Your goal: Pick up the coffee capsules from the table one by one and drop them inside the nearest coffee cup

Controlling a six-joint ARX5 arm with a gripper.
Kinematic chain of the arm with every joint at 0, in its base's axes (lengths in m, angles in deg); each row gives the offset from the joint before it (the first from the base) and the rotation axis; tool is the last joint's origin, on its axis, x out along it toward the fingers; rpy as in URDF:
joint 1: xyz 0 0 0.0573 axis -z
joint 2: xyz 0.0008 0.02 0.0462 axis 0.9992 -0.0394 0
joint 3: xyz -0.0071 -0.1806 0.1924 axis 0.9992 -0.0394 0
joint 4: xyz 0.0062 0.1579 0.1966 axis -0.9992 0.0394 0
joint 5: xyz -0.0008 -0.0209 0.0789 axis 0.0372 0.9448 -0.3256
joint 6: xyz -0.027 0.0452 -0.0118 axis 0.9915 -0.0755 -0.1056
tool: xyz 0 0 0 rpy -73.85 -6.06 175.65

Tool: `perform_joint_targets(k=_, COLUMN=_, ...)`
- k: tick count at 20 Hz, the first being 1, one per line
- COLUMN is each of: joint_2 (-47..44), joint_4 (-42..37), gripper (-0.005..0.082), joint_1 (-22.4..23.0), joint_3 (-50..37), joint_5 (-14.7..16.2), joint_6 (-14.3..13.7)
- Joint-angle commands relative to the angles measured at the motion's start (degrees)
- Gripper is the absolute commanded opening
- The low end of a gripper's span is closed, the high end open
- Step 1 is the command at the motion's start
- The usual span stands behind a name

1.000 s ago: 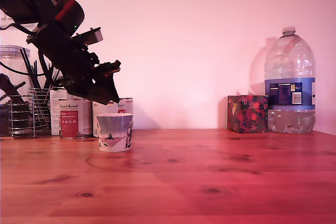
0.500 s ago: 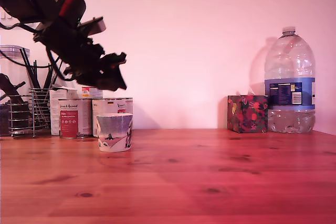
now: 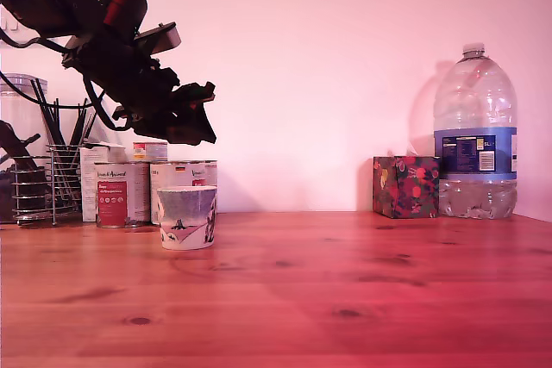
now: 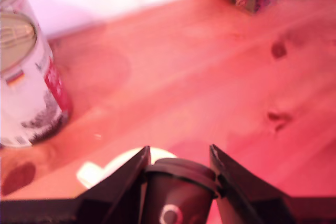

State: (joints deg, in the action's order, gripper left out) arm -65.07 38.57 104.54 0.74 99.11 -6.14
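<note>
The whitish ceramic coffee cup [image 3: 187, 217] with a dark mountain print stands on the reddish pine table [image 3: 345, 282] at the exterior view's left. My gripper [image 3: 204, 118] hangs well above it, a little to its right, pointing down and rightward. In the wrist view the gripper [image 4: 179, 153] is shut on a dark coffee capsule [image 4: 178, 184] with a rounded rim, held between both black fingers [image 4: 128, 179]. Part of the cup's white rim [image 4: 123, 163] shows just beneath the capsule. No other capsule is visible on the table.
Tins with red-and-white labels [image 3: 122, 194] stand right behind the cup, one close in the wrist view [image 4: 26, 77]. A wire rack [image 3: 39, 185] sits at far left. A floral box [image 3: 405, 186] and a big water bottle [image 3: 476, 135] stand at back right.
The arm has lifted the gripper higher above the cup and swung it a little to the exterior view's right, with the fingers less steeply angled downward.
</note>
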Motion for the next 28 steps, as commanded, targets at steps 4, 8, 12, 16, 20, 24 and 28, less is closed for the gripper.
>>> perform_joint_targets(k=4, joint_2=-6.91, joint_4=8.72, gripper=0.0252, joint_1=0.15, joint_3=9.2, joint_5=0.09, joint_6=0.15)
perform_joint_targets(k=8, joint_2=-7.85, joint_4=12.22, gripper=0.0252, joint_1=0.04, joint_3=10.8, joint_5=0.11, joint_6=0.31)
perform_joint_targets(k=12, joint_2=-8.66, joint_4=13.25, gripper=0.0252, joint_1=-0.5, joint_3=10.8, joint_5=0.15, joint_6=0.35)
perform_joint_targets(k=16, joint_2=-10.27, joint_4=13.18, gripper=0.0252, joint_1=-0.79, joint_3=10.8, joint_5=0.28, joint_6=0.31)
perform_joint_targets(k=20, joint_2=-11.15, joint_4=13.66, gripper=0.0252, joint_1=-0.94, joint_3=10.8, joint_5=0.57, joint_6=0.15)
perform_joint_targets(k=24, joint_2=-11.28, joint_4=13.31, gripper=0.0252, joint_1=-0.94, joint_3=10.8, joint_5=0.57, joint_6=0.15)
perform_joint_targets(k=28, joint_2=-11.28, joint_4=13.44, gripper=0.0252, joint_1=-0.94, joint_3=10.8, joint_5=0.52, joint_6=0.15)
